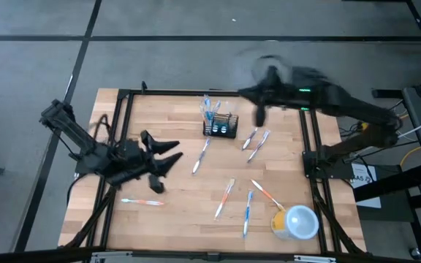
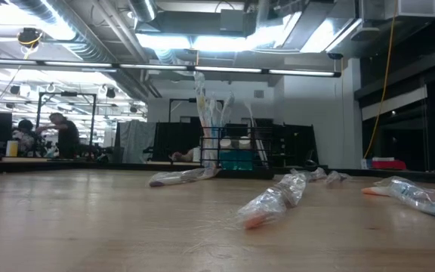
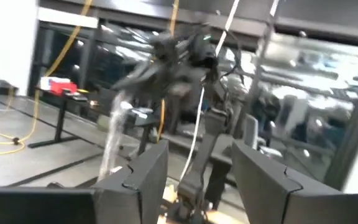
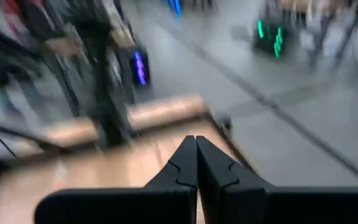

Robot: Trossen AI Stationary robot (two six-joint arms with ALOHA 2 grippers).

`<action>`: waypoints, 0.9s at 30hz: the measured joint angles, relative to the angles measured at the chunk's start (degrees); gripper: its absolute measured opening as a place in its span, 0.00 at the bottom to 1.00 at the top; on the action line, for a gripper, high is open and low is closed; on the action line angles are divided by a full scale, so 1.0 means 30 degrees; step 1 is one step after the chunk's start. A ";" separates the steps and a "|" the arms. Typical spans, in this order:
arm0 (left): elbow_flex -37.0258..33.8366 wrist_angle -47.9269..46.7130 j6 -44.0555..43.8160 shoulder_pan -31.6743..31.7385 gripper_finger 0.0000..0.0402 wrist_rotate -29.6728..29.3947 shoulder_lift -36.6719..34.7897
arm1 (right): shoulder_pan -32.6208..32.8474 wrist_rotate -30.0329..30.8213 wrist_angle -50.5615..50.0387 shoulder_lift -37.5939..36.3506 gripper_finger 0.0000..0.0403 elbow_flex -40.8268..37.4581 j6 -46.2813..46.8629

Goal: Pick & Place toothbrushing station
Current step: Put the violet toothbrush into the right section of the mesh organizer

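The toothbrushing station, a black mesh holder, stands on its base at the table's far middle, with a few toothbrushes upright in it. Several wrapped toothbrushes lie flat on the wood, such as one beside the holder and one close to the low camera. My left gripper hovers open over the table's left part, to the near left of the holder, with nothing between its fingers. My right gripper is shut and blurred above the far edge, to the right of the holder.
A round yellow cup with a pale lid stands at the near right corner. One toothbrush lies near the left edge, others lie in the near middle. A black frame runs around the tabletop.
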 joint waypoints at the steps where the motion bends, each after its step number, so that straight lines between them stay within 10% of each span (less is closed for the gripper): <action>1: 0.0000 -0.1532 -0.0527 -0.0005 0.41 0.0377 -0.0805 | 0.0589 0.0019 0.0263 -0.0719 0.00 0.0064 -0.0001; 8: 0.0007 -1.1451 -0.5123 0.0776 0.31 0.2713 -0.5370 | 0.4246 -0.2162 0.1252 -0.4305 0.00 -0.3983 0.3554; 13: 0.0007 -1.2925 -0.6356 0.0910 0.29 0.2746 -0.6632 | 0.9328 -0.2691 0.6590 -0.5155 0.00 -0.8836 0.9077; 27: 0.0007 -1.2957 -0.8022 0.0910 0.31 0.2943 -0.6032 | 1.8597 -0.1948 1.8374 0.3460 0.19 -1.0322 2.1813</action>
